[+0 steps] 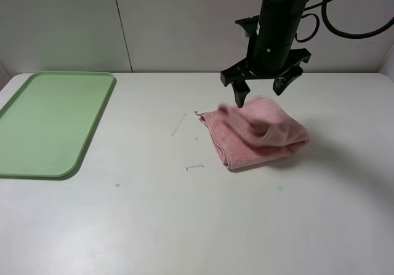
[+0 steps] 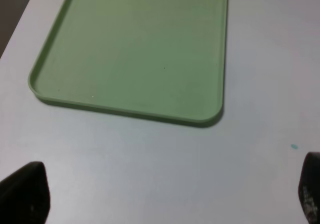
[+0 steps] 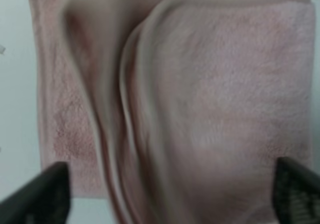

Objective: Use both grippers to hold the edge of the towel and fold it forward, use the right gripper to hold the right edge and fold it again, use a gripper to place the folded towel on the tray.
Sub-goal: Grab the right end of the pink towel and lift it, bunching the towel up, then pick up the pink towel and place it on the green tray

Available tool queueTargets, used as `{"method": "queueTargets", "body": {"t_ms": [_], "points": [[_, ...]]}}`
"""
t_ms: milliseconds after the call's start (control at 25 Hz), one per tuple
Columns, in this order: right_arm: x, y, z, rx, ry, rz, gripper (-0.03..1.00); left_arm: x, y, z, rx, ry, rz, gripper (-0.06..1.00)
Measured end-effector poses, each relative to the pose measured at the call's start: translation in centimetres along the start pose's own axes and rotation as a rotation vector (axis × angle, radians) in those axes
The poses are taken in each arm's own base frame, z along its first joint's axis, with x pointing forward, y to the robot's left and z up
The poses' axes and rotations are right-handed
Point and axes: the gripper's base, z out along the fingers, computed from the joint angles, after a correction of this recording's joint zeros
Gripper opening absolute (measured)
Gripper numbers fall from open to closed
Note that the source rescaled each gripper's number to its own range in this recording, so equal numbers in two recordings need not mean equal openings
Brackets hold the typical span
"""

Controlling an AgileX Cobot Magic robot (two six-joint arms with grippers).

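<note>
The pink towel [image 1: 255,133] lies folded in a thick bundle on the white table, right of centre. Its upper layer looks blurred and loose. My right gripper [image 1: 260,94] hangs just above the towel's far side, open, with nothing between its fingers. In the right wrist view the towel [image 3: 200,108] fills the picture, its hemmed edge [image 3: 240,1] shows, and the right gripper [image 3: 165,194] stands spread wide above it. The light-green tray [image 1: 49,121] sits at the far left with nothing on it. The left gripper [image 2: 167,196] is open beside the tray [image 2: 135,48], and it is out of the exterior view.
Two thin white scraps [image 1: 178,124] [image 1: 194,167] lie on the table between tray and towel. A small teal speck [image 1: 117,184] marks the tabletop nearer the front. A pale wall [image 1: 184,23] stands behind the table's back edge.
</note>
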Motion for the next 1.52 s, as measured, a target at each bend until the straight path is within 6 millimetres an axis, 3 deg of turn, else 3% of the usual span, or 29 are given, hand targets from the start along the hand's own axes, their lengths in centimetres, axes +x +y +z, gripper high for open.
{"method": "queueTargets", "body": {"t_ms": [40, 120, 480, 880, 1120, 1520], "points": [[0.0, 0.0, 0.0, 0.0, -0.001, -0.001, 0.95, 0.0, 0.0, 0.0, 0.0, 0.0, 0.0, 1.0], [0.0, 0.0, 0.0, -0.005, -0.003, 0.001, 0.98, 0.0, 0.0, 0.0, 0.0, 0.0, 0.0, 1.0], [0.2, 0.0, -0.2, -0.005, 0.019, -0.003, 1.0, 0.0, 0.0, 0.0, 0.0, 0.0, 0.0, 1.0], [2.3, -0.9, -6.0, -0.008, -0.051, -0.05, 1.0, 0.0, 0.0, 0.0, -0.001, 0.0, 0.0, 1.0], [6.1, -1.4, -9.5, -0.051, -0.107, -0.045, 1.0, 0.0, 0.0, 0.0, -0.001, 0.0, 0.0, 1.0], [14.7, -2.5, -12.6, -0.079, -0.173, -0.037, 1.0, 0.0, 0.0, 0.0, -0.001, 0.0, 0.0, 1.0]]}}
